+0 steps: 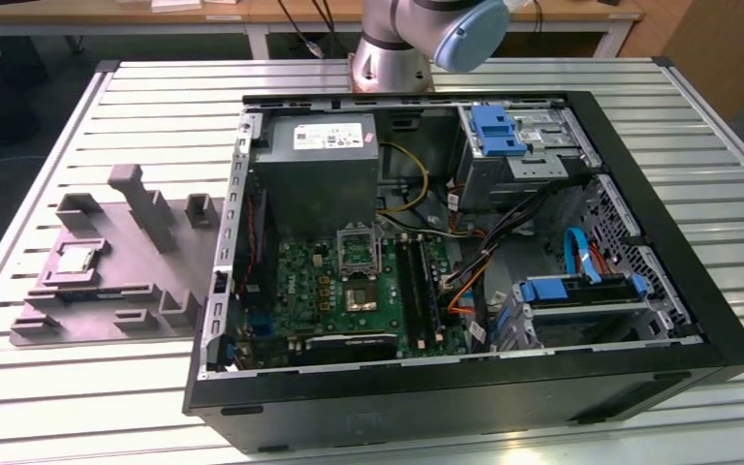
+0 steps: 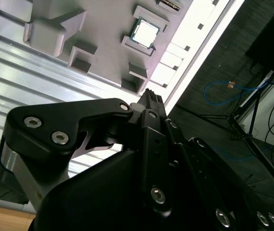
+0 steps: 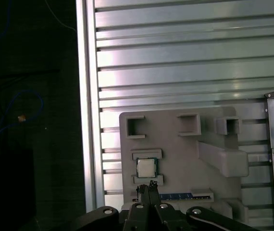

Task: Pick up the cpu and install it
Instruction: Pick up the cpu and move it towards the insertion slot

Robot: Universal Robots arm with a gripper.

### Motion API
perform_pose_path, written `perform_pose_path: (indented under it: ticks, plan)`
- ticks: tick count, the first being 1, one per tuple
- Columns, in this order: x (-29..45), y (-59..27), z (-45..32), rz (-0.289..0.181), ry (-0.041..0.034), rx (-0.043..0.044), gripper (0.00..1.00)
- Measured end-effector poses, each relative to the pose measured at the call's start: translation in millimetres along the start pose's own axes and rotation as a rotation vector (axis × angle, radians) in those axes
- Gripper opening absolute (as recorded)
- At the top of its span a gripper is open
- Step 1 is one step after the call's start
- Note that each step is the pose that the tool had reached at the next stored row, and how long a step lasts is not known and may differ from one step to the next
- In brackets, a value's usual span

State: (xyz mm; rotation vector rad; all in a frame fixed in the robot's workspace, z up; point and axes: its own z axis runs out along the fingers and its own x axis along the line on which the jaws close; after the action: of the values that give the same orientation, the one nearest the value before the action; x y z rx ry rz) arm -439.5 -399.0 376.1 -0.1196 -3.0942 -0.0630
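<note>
At the exterior view's left, the cpu (image 1: pixel 77 258) lies in its grey holder (image 1: pixel 127 302) on the table (image 1: pixel 36 397), not yet picked up. The tool (image 3: pixel 146 186) hangs near it, narrow and holding nothing. Farther right, in the open case (image 1: pixel 476 392), the motherboard (image 1: pixel 346 312) waits, so both pick-up and install appear left to do.

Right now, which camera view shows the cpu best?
The second wrist view: the cpu appears largest there, unobstructed in its grey holder. The first wrist view shows it smaller; the exterior view shows a small pale square.
</note>
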Motion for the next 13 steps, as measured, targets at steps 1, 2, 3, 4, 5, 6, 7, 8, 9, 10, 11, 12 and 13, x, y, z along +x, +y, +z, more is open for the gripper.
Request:
perform_pose_path:
  ticks: [1, 2, 3, 4, 5, 6, 7, 8, 9, 10, 11, 12, 13]
  plan:
    - [0.0, 0.0, 0.0, 0.000, 0.0000, 0.0000, 0.11]
    - [0.0, 0.0, 0.0, 0.000, 0.0000, 0.0000, 0.16]
    - [0.0, 0.0, 0.0, 0.000, 0.0001, 0.0000, 0.23]
    - [0.0, 0.0, 0.0, 0.000, 0.0001, 0.0000, 0.23]
    - [0.0, 0.0, 0.1, 0.000, 0.0000, 0.0000, 0.29]
    - [0.0, 0.0, 0.1, 0.000, 0.0000, -0.0001, 0.29]
    - [0.0, 0.0, 0.0, 0.000, 0.0001, 0.0000, 0.41]
    - [0.0, 0.0, 0.0, 0.000, 0.0001, 0.0000, 0.41]
    - [0.0, 0.0, 0.1, 0.000, 0.0001, 0.0000, 0.47]
    - [0.0, 0.0, 0.1, 0.000, 0.0002, 0.0000, 0.53]
    - [0.0, 0.0, 0.1, 0.000, 0.0001, 0.0000, 0.53]
    - [0.0, 0.0, 0.1, 0.000, 0.0001, 0.0000, 0.53]
    - [0.0, 0.0, 0.2, -0.002, 0.0002, 0.0000, 0.53]
